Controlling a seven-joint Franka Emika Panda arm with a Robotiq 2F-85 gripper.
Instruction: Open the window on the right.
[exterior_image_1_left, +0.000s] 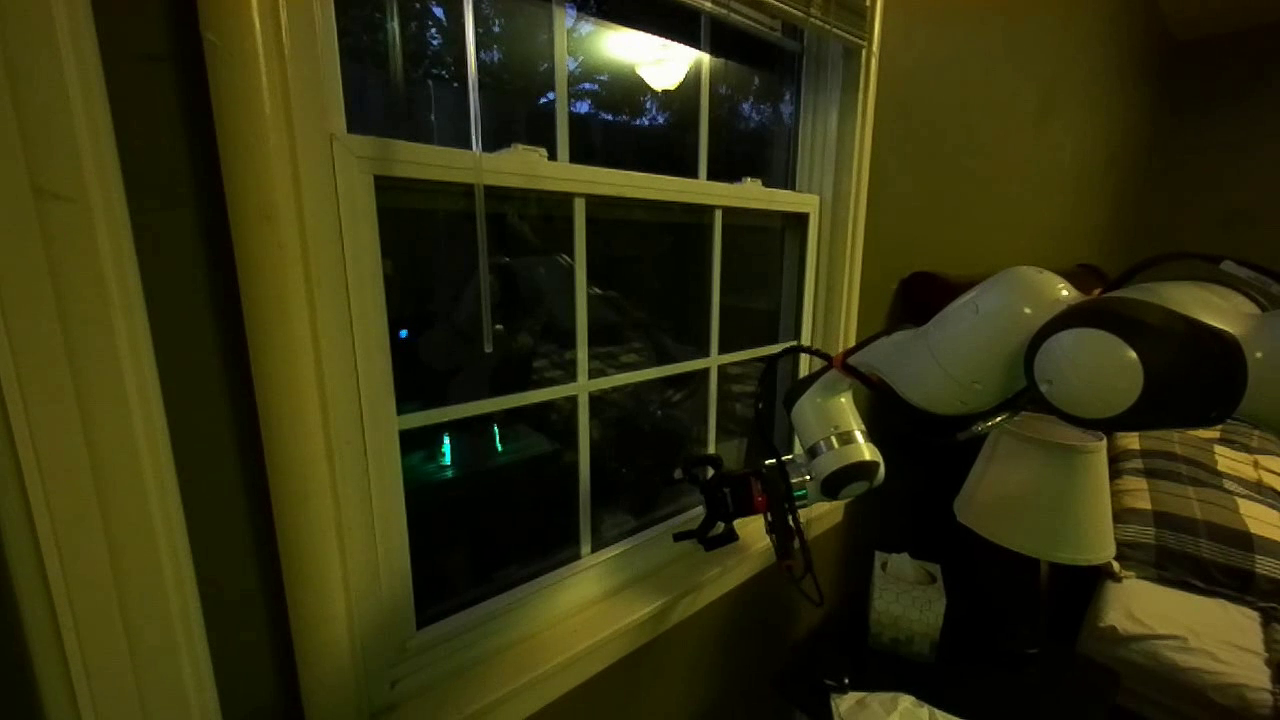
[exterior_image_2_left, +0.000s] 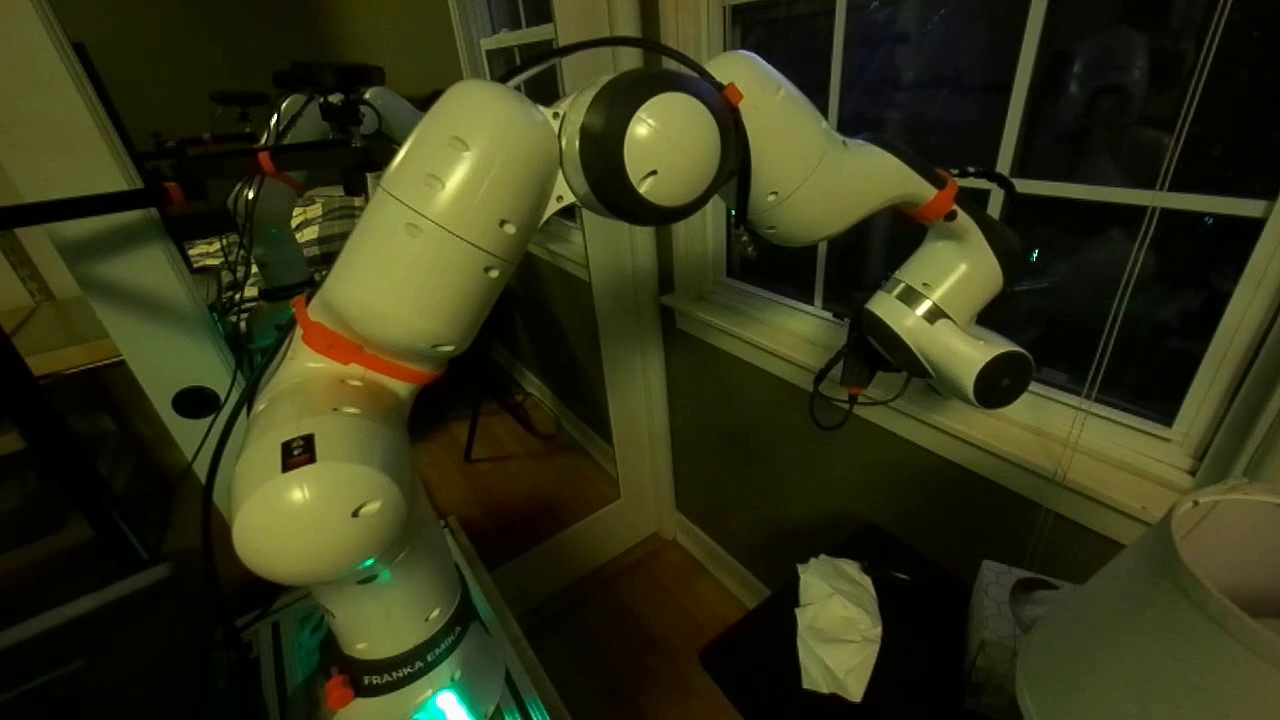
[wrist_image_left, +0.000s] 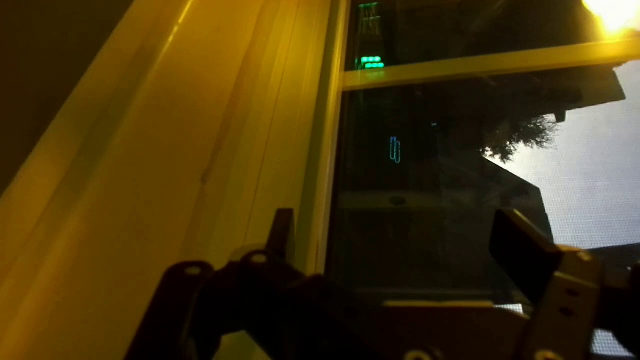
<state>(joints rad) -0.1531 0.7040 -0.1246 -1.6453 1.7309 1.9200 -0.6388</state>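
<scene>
A robot's gripper (wrist_image_left: 395, 225) juts from the bottom of the wrist view, its fingers (wrist_image_left: 283, 230) spread wide with nothing between them, one in front of pale trim (wrist_image_left: 280, 100) left of centre and the other before dark glass (wrist_image_left: 400, 240) at right; whether either touches cannot be told. The likeliest trouble is a fingertip slipping along the smooth trim, or pushing on the glass, for want of a ledge to lift by. Just behind the fingers, right of centre in an exterior view, a cable (exterior_image_1_left: 792, 550) hangs by the windowsill (exterior_image_1_left: 620, 600) and could snag on its lip if the arm (exterior_image_1_left: 970, 340) rises. Past the windowsill, spanning the middle of that view, is the window (exterior_image_1_left: 581, 290), its lower sash (exterior_image_1_left: 584, 386) apparently down and the job, by the look of it, at an early stage. Farthest off, along that sash's upper edge, sit what look like two locks (exterior_image_1_left: 524, 152); their setting is too small to read, and if they are fastened, an upward push could strain the arm and leave the window closed.
</scene>
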